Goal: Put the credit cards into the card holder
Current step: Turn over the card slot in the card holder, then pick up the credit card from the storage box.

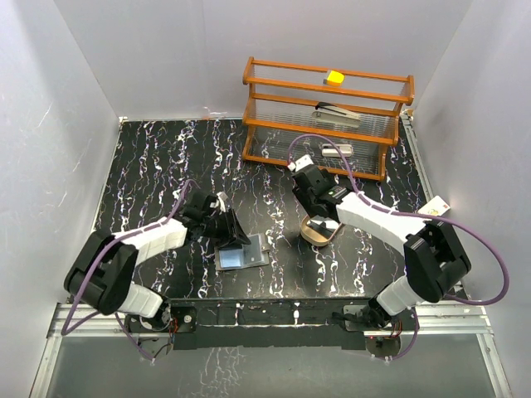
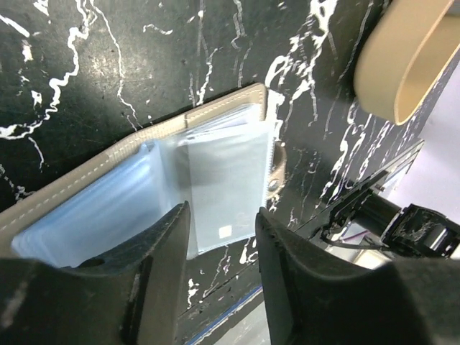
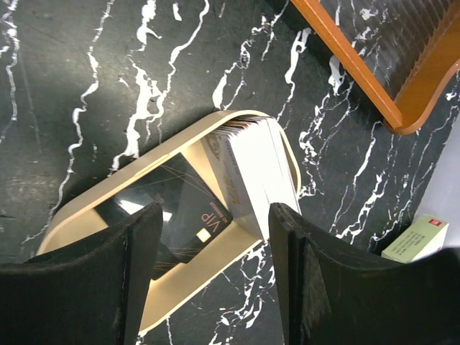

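The card holder (image 1: 242, 257) lies open on the black marble table, grey edge and clear sleeves up. In the left wrist view the holder (image 2: 215, 118) holds a pale blue card (image 2: 93, 208) and a whitish card (image 2: 230, 180) in its sleeves. My left gripper (image 2: 223, 241) is open and empty just above the holder's far edge; it also shows in the top view (image 1: 235, 235). My right gripper (image 3: 215, 244) is open and empty over a tan oval tray (image 3: 191, 287). A dark card (image 3: 180, 201) lies flat in the tray and whitish cards (image 3: 251, 162) lean in it.
An orange wooden rack (image 1: 323, 116) stands at the back right with a yellow block (image 1: 334, 78) on top and a stapler inside. Its corner (image 3: 374, 79) is close to the tray. A small pale box (image 3: 415, 238) lies right of the tray. The tray (image 2: 402, 61) is near the holder.
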`<state>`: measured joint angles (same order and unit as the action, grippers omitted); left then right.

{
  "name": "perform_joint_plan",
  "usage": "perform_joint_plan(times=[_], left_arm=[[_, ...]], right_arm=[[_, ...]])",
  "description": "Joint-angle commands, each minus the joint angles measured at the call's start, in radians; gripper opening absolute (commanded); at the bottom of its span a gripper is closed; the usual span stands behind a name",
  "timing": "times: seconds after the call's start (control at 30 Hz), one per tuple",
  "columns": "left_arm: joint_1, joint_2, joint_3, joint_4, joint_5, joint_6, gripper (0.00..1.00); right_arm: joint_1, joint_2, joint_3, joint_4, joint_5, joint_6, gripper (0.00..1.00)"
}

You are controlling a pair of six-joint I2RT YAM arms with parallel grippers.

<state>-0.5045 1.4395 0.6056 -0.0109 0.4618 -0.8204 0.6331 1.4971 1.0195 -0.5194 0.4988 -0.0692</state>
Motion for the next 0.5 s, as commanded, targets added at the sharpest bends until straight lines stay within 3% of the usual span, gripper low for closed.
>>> perform_joint_plan(times=[0.0,0.47], left_arm=[[-0.003,-0.112,0.064,-0.135,-0.068,0.041,0.43],[0.002,-0.381,0.072,-0.35,-0.3,0.09,0.55]], right_arm=[[-0.029,0.0,-0.002,0.056,0.065,-0.045,0.58],[-0.088,0.064,-0.031,0.099,0.13,-0.115,0.56]])
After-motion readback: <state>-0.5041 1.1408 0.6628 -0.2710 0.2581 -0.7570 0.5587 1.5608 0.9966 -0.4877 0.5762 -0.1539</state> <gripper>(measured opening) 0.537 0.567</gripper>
